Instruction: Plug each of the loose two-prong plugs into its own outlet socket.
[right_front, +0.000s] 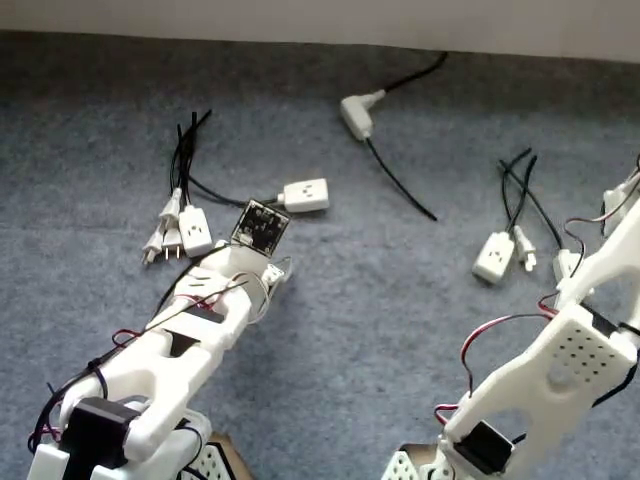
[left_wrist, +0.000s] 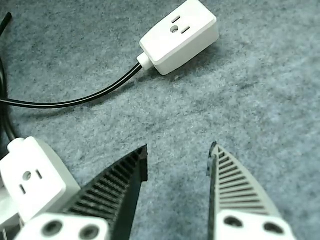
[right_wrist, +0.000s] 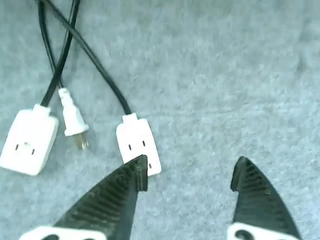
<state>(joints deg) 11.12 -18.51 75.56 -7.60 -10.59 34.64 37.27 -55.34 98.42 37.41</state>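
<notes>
Left plugs (right_front: 163, 228): white, prongs bare, bunched beside a socket (right_front: 195, 232) by the carpet's (right_front: 340, 330) left edge.
My left gripper (left_wrist: 178, 150): partly open, empty, hovering low, probably lining up a pick.
Right plug (right_wrist: 73, 120): white, unplugged, between two sockets near the right edge.
My right gripper (right_wrist: 191, 162): spread, holding nothing.

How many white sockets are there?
5. Left socket beside the plugs, middle socket nearby, top-centre socket with a plug in it, right socket, far-right socket beside it. More may be hidden.

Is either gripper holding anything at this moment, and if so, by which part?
Nothing is held. The left gripper and the right gripper both have their jaws open, with nothing between them.
</notes>
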